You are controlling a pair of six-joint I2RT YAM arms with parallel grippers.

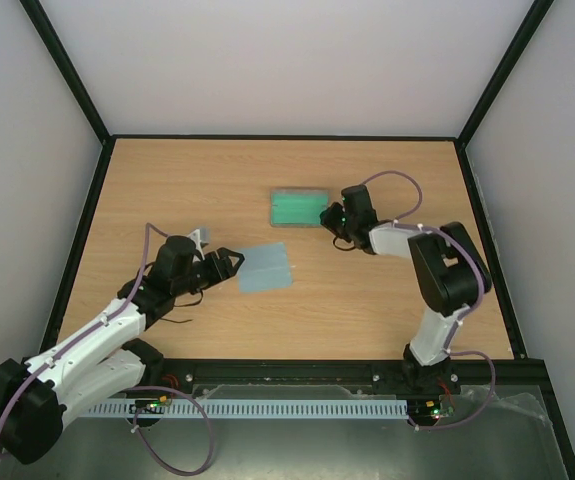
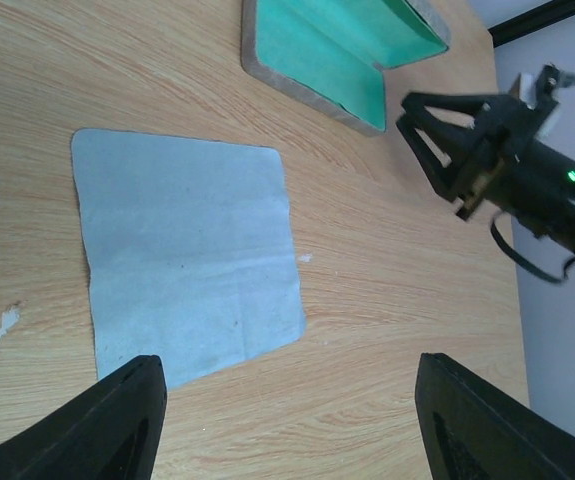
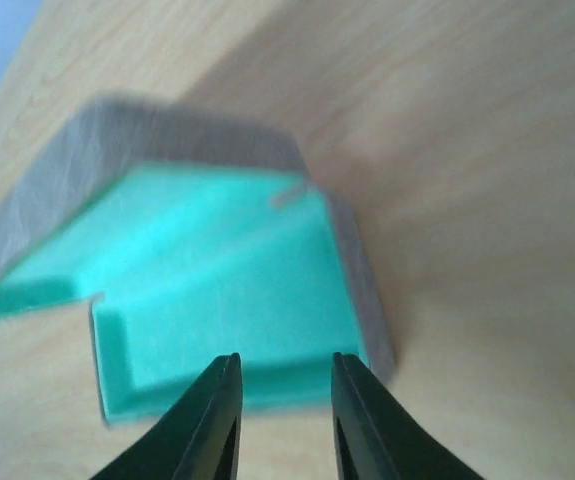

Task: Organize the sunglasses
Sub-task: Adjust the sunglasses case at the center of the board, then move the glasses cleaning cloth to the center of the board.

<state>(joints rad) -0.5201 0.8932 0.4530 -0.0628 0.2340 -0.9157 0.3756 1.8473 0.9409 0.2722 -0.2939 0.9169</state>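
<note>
from above, the left gripper (image 1: 235,263) sits low over the wooden table (image 1: 387,300), its fingers apart, just beside the near-left edge of the light blue cloth (image 1: 265,268). further back lies the open grey case (image 1: 299,207), green inside, with the right gripper (image 1: 327,215) at its right end.

at the left wrist, the two fingers (image 2: 117,420) stand wide apart with nothing between them. the cloth (image 2: 187,250) lies flat ahead, the case (image 2: 317,50) beyond it, and the right gripper (image 2: 417,125) shows with its jaws parted.

at the right wrist, the fingers (image 3: 217,420) hang a little apart over the blurred near end of the case (image 3: 217,280), gripping nothing.

the sunglasses cannot be picked out in any view. thin dark loops hang by both wrists, but i cannot tell frame from cable.
</note>
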